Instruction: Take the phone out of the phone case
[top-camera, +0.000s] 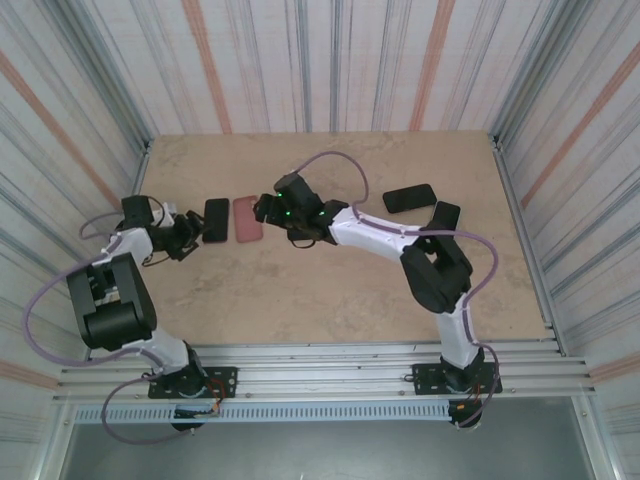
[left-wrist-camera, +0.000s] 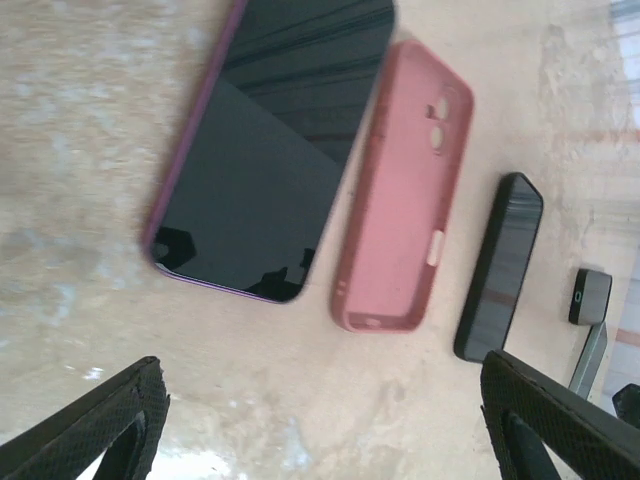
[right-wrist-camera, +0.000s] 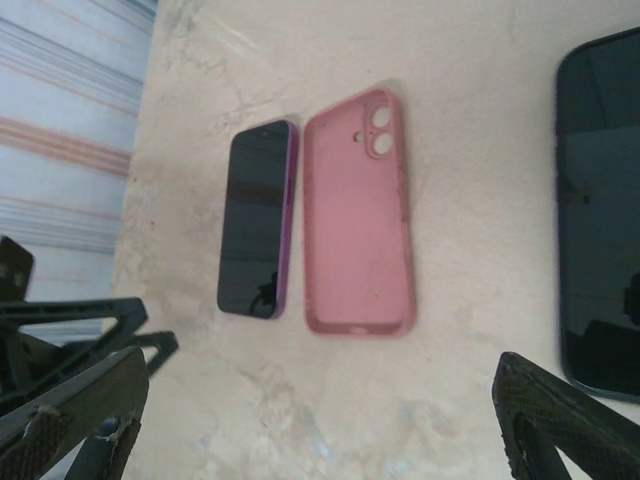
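Note:
The phone (left-wrist-camera: 262, 150), with a black screen and purple edge, lies flat on the table (top-camera: 330, 280). The empty pink case (left-wrist-camera: 405, 195) lies beside it, inside up, with a narrow gap between them. In the top view the phone (top-camera: 215, 220) is left of the case (top-camera: 247, 219). My left gripper (top-camera: 190, 236) is just left of the phone, open, its jaws (left-wrist-camera: 325, 440) holding nothing. My right gripper (top-camera: 266, 211) is just right of the case, also open and empty (right-wrist-camera: 320, 430). The right wrist view shows the phone (right-wrist-camera: 257, 222) and the case (right-wrist-camera: 358, 228) side by side.
A second black phone (right-wrist-camera: 600, 215) lies to the right of the case in the right wrist view. Another black phone (top-camera: 409, 198) lies at the table's far right. Corrugated walls (top-camera: 320, 60) enclose the table on three sides. The near half of the tabletop is bare.

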